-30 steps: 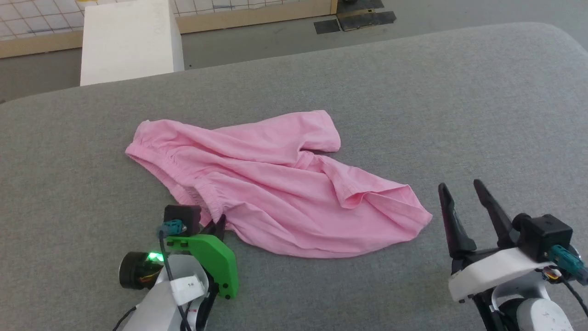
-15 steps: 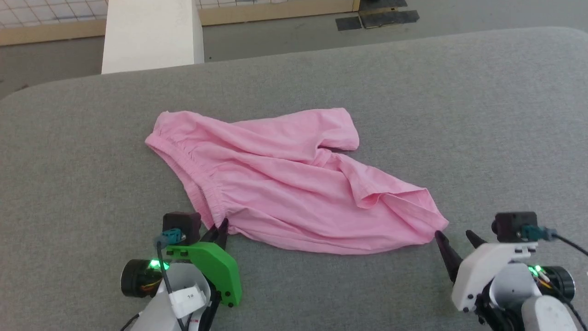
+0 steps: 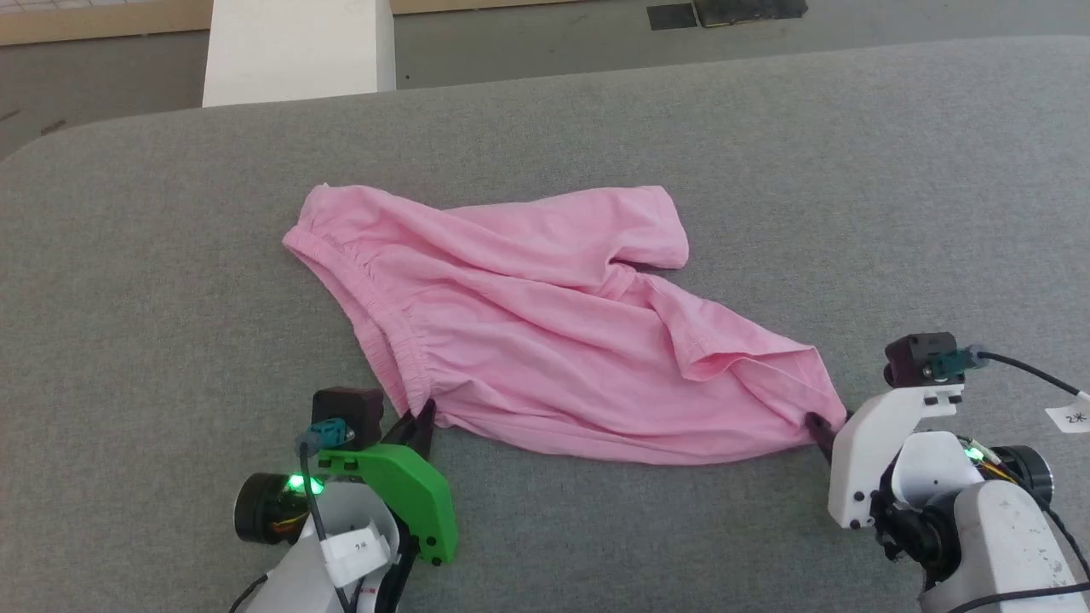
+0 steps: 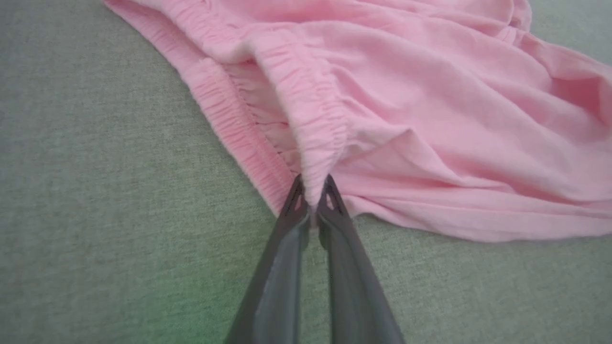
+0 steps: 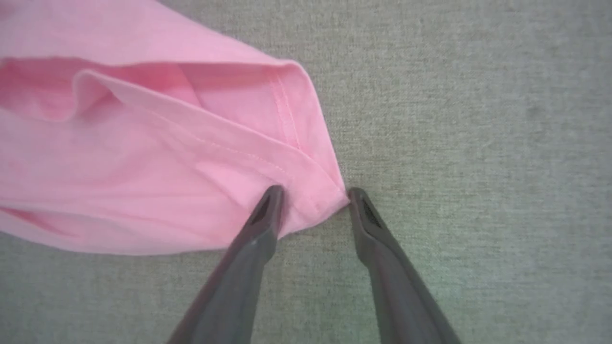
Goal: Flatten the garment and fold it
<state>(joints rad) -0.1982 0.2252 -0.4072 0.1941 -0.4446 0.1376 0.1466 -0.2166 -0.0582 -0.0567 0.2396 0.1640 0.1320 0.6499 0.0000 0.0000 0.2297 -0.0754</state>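
My left gripper (image 3: 421,419) is clenched on the garment (image 3: 545,340). In the left wrist view my fingers (image 4: 282,248) meet at the tips with a fold of the gathered waistband (image 4: 315,129) pinched between them, at the garment's near left corner.

My right gripper (image 5: 313,200) grips nothing. Its jaws stand apart, straddling the garment's near right corner. One fingertip (image 5: 270,203) is on the pink fabric just inside the stitched hem (image 5: 286,107). The other is on the bare mat (image 5: 478,143), touching the corner's point.

The garment lies crumpled on the grey mat, about the middle of it, and its near edge spans the gap between my two grippers. The waistband runs from my left gripper away to the far left. One leg reaches to the far right and ends in a straight edge. The other leg comes toward my right gripper, with a raised fold along its top. Creases run across the fabric from left to right. Past the mat's far edge, at the far left, a white block (image 3: 298,51) stands on the floor (image 3: 511,51).
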